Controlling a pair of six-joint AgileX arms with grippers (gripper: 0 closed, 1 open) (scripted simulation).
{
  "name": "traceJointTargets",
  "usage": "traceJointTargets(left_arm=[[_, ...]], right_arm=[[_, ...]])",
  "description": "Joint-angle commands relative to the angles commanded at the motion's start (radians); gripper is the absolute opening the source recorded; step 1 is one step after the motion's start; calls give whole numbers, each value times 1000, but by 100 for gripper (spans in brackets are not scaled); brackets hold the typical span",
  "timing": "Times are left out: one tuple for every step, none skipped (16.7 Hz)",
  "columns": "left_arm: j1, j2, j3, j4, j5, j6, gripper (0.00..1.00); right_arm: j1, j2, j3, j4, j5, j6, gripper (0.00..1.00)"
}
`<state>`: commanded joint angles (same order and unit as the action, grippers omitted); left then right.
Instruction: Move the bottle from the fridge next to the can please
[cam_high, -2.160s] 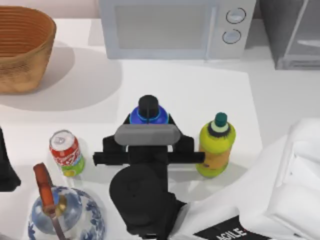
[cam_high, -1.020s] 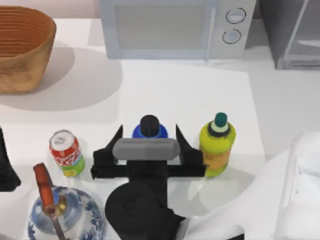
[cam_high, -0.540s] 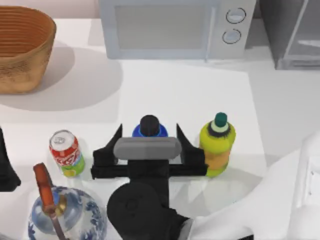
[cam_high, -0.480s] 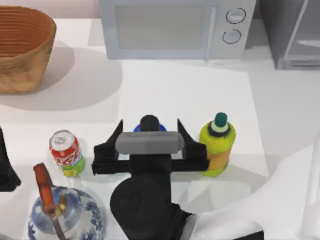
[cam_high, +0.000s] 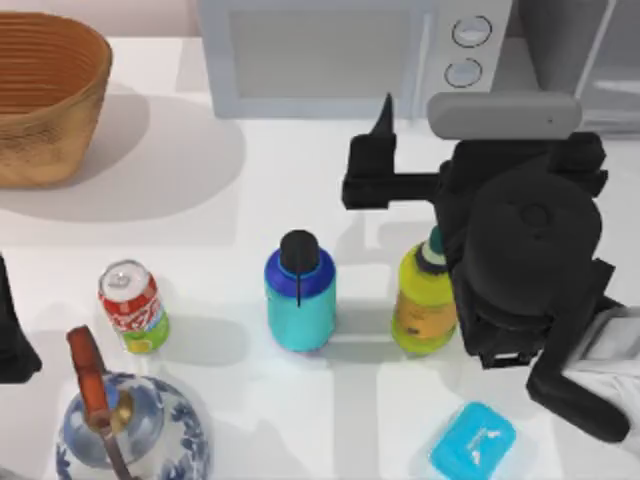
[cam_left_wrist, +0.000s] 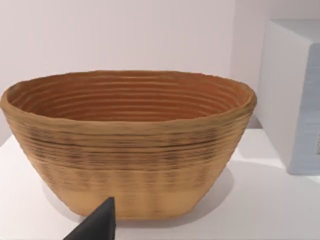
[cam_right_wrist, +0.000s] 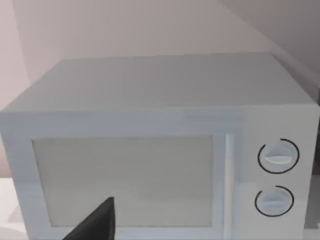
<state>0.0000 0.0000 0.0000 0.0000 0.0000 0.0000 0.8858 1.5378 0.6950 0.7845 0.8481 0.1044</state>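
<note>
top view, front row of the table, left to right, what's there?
Can → teal bottle → yellow-green bottle, partly under the right arm.

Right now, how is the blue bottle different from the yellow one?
The bottle is teal with a blue shoulder and black cap; the yellow-green bottle has an orange label and dark green cap. The teal one stands nearer the can. Both stand upright on the table.
</note>
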Motion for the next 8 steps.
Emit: traceJointTargets(left_arm=[[0,0,0,0,0,0,100],[0,0,0,0,0,0,100],[0,0,0,0,0,0,100],[0,0,0,0,0,0,100],[0,0,0,0,0,0,100],[0,0,0,0,0,0,100],[0,0,0,0,0,0,100],[0,0,0,0,0,0,100]], right_arm=[[-55,-96,-44,-41,-57,-12,100],[-112,-196,-89,-86,-117,-23,100],[-171,-300,-136,-133,-177,-34,100],[-231,-406,-184,-183,-237,-44,100],[-292,-515,-232,-234,-297,-52,100],[-352,-625,-280,-286,-356,-60,100],[-411,-734,-328,-340,-413,-67,100],[-469,-841,-374,-393,-469,-73,100]])
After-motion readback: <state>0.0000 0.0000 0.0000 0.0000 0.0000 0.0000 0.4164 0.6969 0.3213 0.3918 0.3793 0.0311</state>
